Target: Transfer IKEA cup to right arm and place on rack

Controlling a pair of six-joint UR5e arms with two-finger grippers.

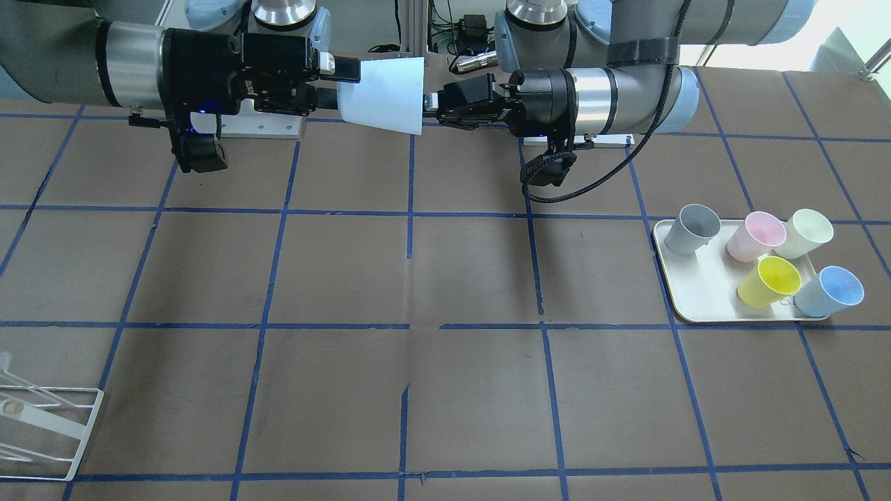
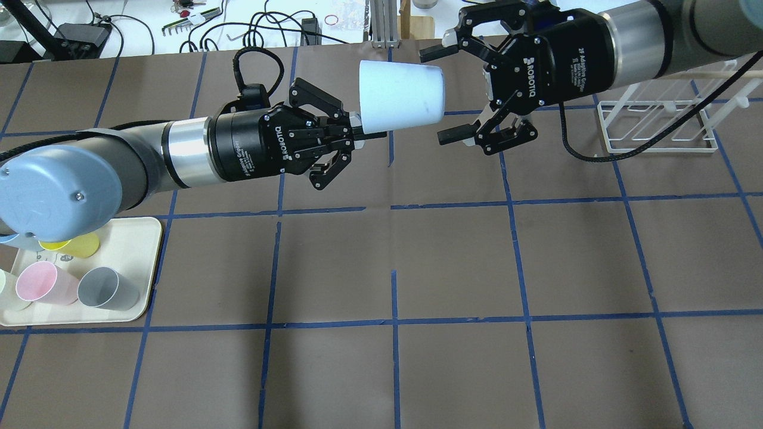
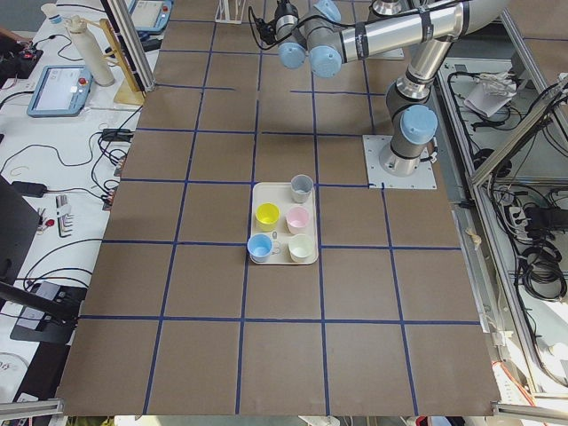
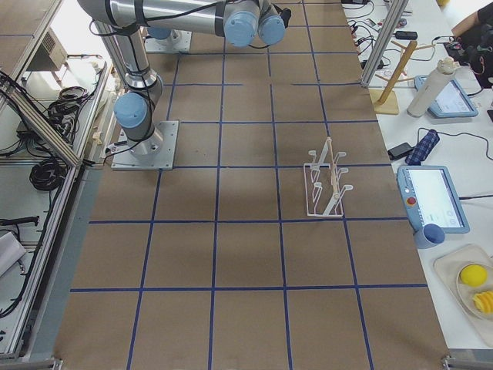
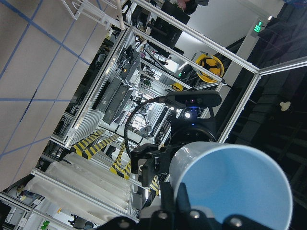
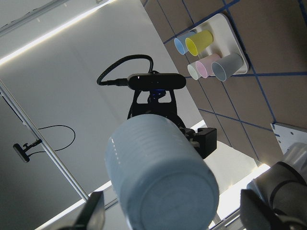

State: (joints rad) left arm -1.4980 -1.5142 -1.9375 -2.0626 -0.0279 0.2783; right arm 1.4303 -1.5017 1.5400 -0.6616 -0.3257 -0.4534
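Note:
The pale blue IKEA cup (image 2: 402,98) lies on its side in mid-air, high above the table. My left gripper (image 2: 357,128) is shut on its rim, the open mouth facing it; it also shows in the front view (image 1: 435,104). My right gripper (image 2: 444,94) is open, its fingers (image 2: 456,134) straddling the cup's narrow base with gaps on both sides. In the front view the cup (image 1: 383,94) sits between both grippers, the right gripper (image 1: 341,83) on that view's left. The right wrist view shows the cup's base (image 6: 163,182) close up. The white wire rack (image 2: 656,125) stands in front of the right arm.
A cream tray (image 1: 696,299) on my left side holds a second blue cup (image 1: 832,291), a yellow cup (image 1: 769,280), a grey cup (image 1: 690,229), a pink one (image 1: 755,236) and a pale one (image 1: 804,233). The rack (image 1: 42,431) shows at the front view's lower left.

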